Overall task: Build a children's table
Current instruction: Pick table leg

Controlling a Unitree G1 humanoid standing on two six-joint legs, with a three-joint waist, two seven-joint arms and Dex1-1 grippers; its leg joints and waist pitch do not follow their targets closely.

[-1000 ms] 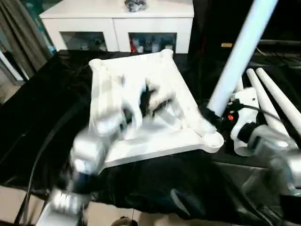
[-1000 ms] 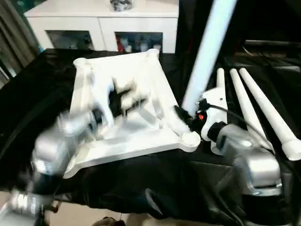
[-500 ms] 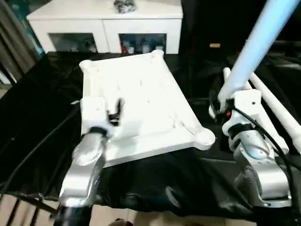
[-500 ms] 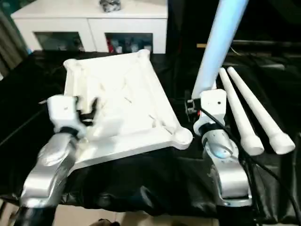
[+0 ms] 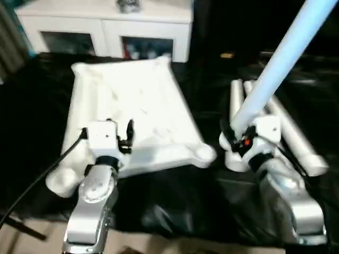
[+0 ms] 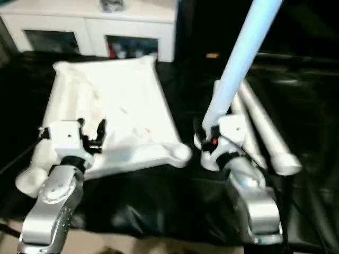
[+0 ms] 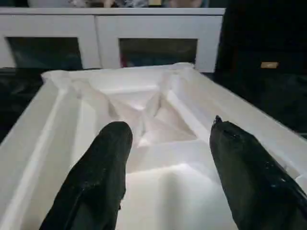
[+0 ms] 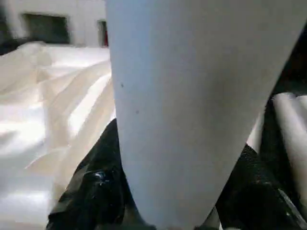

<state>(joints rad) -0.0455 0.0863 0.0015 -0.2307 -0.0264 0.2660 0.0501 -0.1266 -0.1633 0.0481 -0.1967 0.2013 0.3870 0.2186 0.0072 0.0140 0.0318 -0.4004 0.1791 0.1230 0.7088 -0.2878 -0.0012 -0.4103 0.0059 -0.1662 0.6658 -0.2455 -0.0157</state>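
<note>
The white tabletop [image 5: 132, 100] lies ribbed underside up on black cloth, with a round corner socket [image 5: 204, 153] at its near right. My left gripper [image 5: 126, 136] hovers over the tabletop's near left part. Its two black fingers [image 7: 103, 163] stand open with nothing between them, above the ribs [image 7: 148, 115]. My right gripper [image 5: 233, 138] is shut on the lower end of a white leg [image 5: 280, 58]. That leg rises steeply up and to the right, just right of the corner socket. In the right wrist view the leg [image 8: 192, 96] sits between the black fingers [image 8: 91, 191].
Further white legs [image 5: 288, 135] lie side by side on the cloth behind my right gripper. A white cabinet [image 5: 106, 21] with glass doors stands behind the table. The black cloth [image 5: 175, 211] hangs over the near edge.
The camera has tilted and shifted. My left gripper has drawn back from the middle of the tabletop to its near left part. The right gripper still holds the leg, now right of the corner socket.
</note>
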